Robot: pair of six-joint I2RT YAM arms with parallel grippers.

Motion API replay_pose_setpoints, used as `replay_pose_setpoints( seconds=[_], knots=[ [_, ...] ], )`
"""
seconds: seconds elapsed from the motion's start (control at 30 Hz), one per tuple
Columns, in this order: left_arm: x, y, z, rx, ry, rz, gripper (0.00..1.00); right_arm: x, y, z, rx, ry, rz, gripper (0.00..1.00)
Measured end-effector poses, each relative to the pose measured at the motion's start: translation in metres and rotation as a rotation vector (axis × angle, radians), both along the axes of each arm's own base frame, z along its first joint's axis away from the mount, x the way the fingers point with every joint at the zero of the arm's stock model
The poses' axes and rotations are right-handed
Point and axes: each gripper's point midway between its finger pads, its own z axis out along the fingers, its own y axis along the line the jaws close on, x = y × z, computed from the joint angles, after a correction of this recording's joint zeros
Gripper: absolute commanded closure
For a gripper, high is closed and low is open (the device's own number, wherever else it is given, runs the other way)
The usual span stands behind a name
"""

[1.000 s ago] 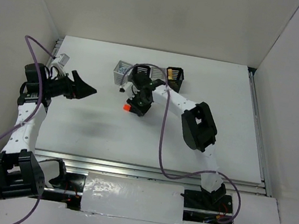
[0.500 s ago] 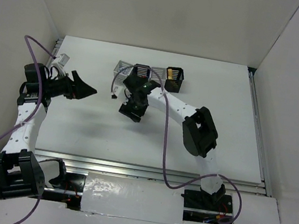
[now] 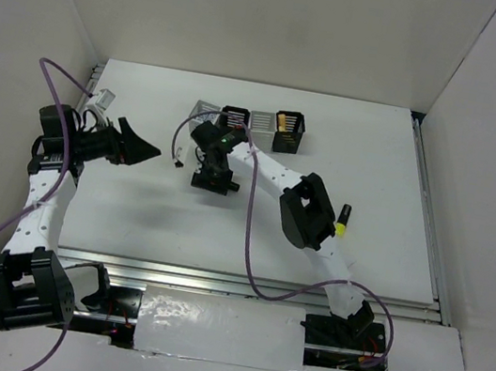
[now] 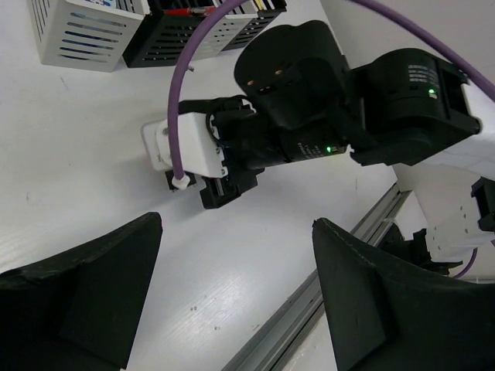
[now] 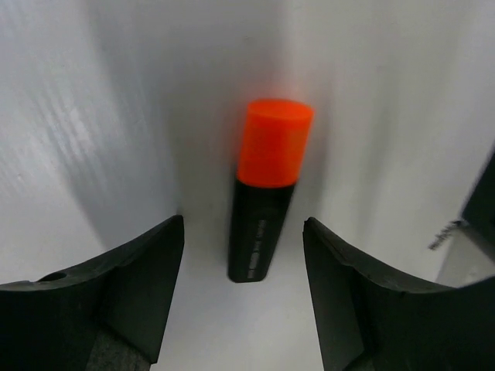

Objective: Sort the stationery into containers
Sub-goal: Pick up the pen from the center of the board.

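Right tool (image 5: 241, 232) spread around the orange-capped black plastic highlighter (image 5: 264, 201)
It lies on the white surface (image 3: 129, 213) near the middle, in front of the row of grey and black slatted baskets (image 3: 263, 121). It leans a little, so closing could roll it away. A second ago this tool was further right. Left tool (image 4: 236, 232) spread too.

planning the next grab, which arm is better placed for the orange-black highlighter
Right. The right gripper, open, straddles the orange-black highlighter on the table; the left gripper hangs open, off to the side.
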Motion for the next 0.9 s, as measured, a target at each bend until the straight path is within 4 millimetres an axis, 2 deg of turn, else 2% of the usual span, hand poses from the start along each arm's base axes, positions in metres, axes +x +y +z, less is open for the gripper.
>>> replay_pose_setpoints(
  seconds=[0.1, 0.37, 0.47, 0.67, 0.8, 0.9],
  knots=[
    [0.0, 0.001, -0.001, 0.0, 0.002, 0.002, 0.09, 0.007, 0.004, 0.007, 0.005, -0.028, 0.011, 0.28],
    [0.001, 0.007, -0.005, 0.005, 0.006, 0.012, 0.09, 0.006, 0.008, 0.001, 0.005, -0.013, 0.049, 0.34],
    [0.002, 0.007, -0.009, -0.004, 0.022, 0.01, 0.1, 0.004, 0.011, 0.0, 0.009, 0.004, 0.081, 0.41],
    [0.002, 0.009, -0.015, -0.016, 0.052, 0.013, 0.1, -0.007, 0.014, -0.004, -0.004, 0.05, 0.157, 0.69],
    [0.001, 0.01, -0.015, -0.018, 0.053, 0.011, 0.1, -0.015, 0.013, -0.005, -0.013, 0.073, 0.194, 0.72],
    [0.001, 0.009, -0.015, -0.019, 0.052, 0.01, 0.1, -0.026, 0.007, -0.005, -0.025, 0.094, 0.212, 0.69]
  ],
)
